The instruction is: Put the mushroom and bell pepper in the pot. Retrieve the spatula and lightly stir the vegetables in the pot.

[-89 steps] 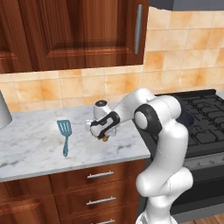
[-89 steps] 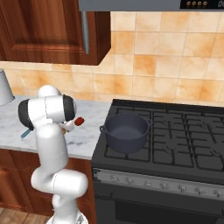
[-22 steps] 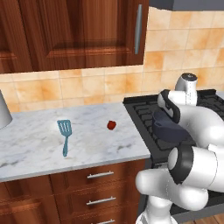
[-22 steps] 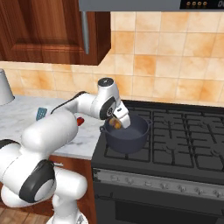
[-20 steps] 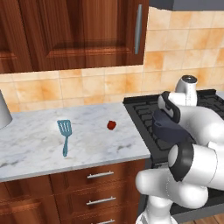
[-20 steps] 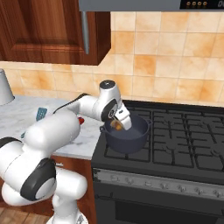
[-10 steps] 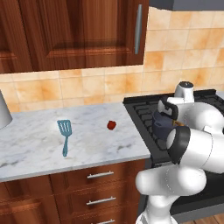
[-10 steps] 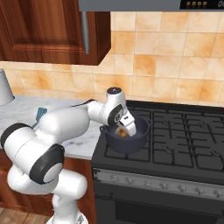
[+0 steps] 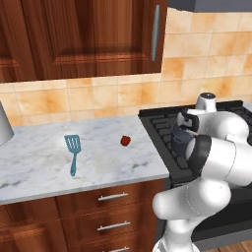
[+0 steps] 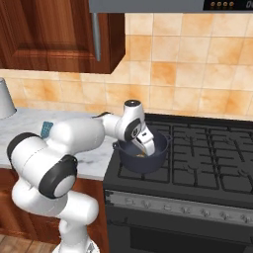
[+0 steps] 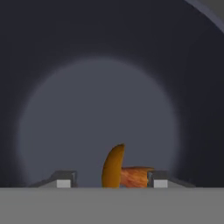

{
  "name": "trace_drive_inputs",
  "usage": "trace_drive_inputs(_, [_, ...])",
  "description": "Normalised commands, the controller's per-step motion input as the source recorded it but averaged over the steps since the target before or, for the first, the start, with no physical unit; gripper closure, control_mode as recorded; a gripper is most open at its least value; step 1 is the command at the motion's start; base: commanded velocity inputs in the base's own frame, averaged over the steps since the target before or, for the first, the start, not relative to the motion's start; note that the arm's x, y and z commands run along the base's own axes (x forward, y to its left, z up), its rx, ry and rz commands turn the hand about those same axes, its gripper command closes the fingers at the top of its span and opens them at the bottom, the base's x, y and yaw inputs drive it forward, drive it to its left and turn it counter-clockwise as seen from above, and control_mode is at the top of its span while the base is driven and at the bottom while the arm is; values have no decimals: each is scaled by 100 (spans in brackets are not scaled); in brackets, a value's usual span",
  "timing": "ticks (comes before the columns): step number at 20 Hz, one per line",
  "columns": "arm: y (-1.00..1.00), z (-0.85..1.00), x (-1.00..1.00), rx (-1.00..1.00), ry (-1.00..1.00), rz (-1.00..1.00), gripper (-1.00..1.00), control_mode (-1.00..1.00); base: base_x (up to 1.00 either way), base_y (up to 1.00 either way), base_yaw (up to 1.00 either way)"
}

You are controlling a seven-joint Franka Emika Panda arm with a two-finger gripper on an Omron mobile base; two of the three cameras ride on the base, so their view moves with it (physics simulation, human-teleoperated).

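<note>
Gripper (image 11: 109, 181) is down inside the round dark blue-grey metal pot (image 10: 159, 148), which sits on the front-left burner of the black gas stove (image 10: 207, 163).

Hand view: two dark fingers (image 11: 63, 179) stand apart at the bottom, with the brown-capped mushroom (image 11: 120, 170) lying between them over the pot floor. There is a gap on the left finger side; the right finger sits just beside the stem, and I can't tell whether it touches. So the fingers look parted, not clamped on the mushroom. In the right base view a bit of orange-brown shows inside the pot under the hand (image 10: 144, 141).

Small glossy red bell pepper (image 9: 125, 141) sits on the white marble worktop (image 9: 39, 167), at about 9 o'clock from the stove's left edge in the left base view, well apart from the pot.

Small teal-blue spatula with slotted squarish blade (image 9: 73, 151) lies flat on the worktop at 9 o'clock from the pepper, blade towards the tiled wall and handle pointing to the front edge. Its tip also shows behind the arm in the right base view (image 10: 46, 129).

Grey rounded object (image 9: 5, 125) stands at the far left of the worktop, against the backsplash. Wooden cabinets hang above; drawers (image 9: 110, 197) sit below the worktop.
</note>
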Motion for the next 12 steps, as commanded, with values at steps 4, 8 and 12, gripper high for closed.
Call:
trace_drive_inputs(4, [-1, 14, 0, 1, 3, 2, -100, -100, 0, 0, 0])
trace_drive_inputs(8, [0, 77, -23, 0, -1, 1, -100, -100, 0, 0, 0])
trace_drive_inputs(12, [30, 54, -58, 0, -8, 25, -100, -100, 0, 0, 0])
